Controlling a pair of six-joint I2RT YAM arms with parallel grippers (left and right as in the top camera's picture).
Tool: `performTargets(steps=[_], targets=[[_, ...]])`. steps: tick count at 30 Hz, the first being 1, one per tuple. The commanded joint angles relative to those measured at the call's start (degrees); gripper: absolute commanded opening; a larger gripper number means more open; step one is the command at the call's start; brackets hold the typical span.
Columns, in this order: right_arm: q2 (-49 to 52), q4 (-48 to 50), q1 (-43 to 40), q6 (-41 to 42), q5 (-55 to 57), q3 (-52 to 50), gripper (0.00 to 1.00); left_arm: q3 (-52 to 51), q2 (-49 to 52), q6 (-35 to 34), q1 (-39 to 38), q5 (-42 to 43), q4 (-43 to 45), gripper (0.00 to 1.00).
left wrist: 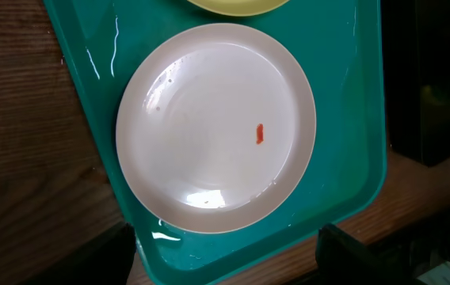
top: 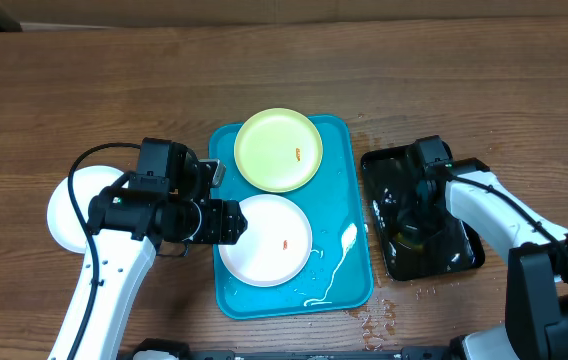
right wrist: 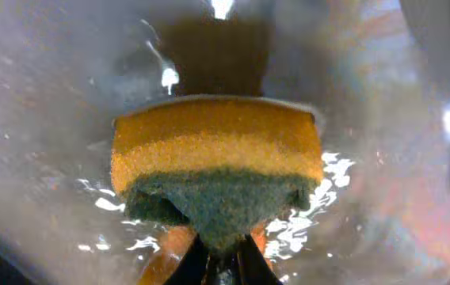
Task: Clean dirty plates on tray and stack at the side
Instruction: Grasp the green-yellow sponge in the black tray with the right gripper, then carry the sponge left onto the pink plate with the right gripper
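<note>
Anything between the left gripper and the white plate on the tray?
Nothing visible. The left gripper hangs open at the white plate's edge; only an orange-red speck lies on it, and the yellow-green plate sits apart.

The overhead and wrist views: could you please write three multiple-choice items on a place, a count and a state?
1. Where does the yellow-green plate lie? A) on the table B) on the turquoise tray C) on the black tray
2. How many plates lie on that tray? A) one B) three C) two
3. The right gripper is: A) shut on the sponge B) open, empty C) shut on a plate
Answers: 1 B, it sits there, overhanging the far rim; 2 C, it and the white plate, the third plate lying on the table; 3 A, it pinches the sponge over the black tray.
</note>
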Motion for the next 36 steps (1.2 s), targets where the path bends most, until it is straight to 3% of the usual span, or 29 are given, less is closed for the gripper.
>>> performTargets(steps=[1,8,14,17,21,24,36], targets=[[-0.79,-3.19,-0.04,-0.87,-0.22,3.56,0.04,0.59,-0.31,1.11,-0.2,-0.63,0.09,0.74],[-5.16,-11.41,1.11,-3.87,-0.48,14.75,0.04,0.55,-0.33,-0.02,-0.2,-4.7,-0.13,0.69],[-10.58,-14.38,7.32,-5.35,-5.57,19.45,0.04,-2.01,-0.22,-4.28,-0.2,-11.06,1.68,0.68],[-12.55,-14.19,12.0,-5.29,-8.55,19.45,0.04,-5.51,0.35,-6.08,-0.22,-10.4,5.2,0.53],[-12.68,-13.77,17.51,-4.44,-11.5,19.43,0.04,-11.56,2.16,-7.39,-0.2,-10.56,11.56,0.45],[-12.68,-12.85,20.92,-3.28,-11.63,19.43,0.04,-14.95,4.55,-7.56,-0.22,-10.38,17.18,0.29],[-12.68,-9.46,28.41,0.17,-12.31,19.43,0.04,-17.16,19.37,-7.8,-0.2,-11.91,25.94,0.17]])
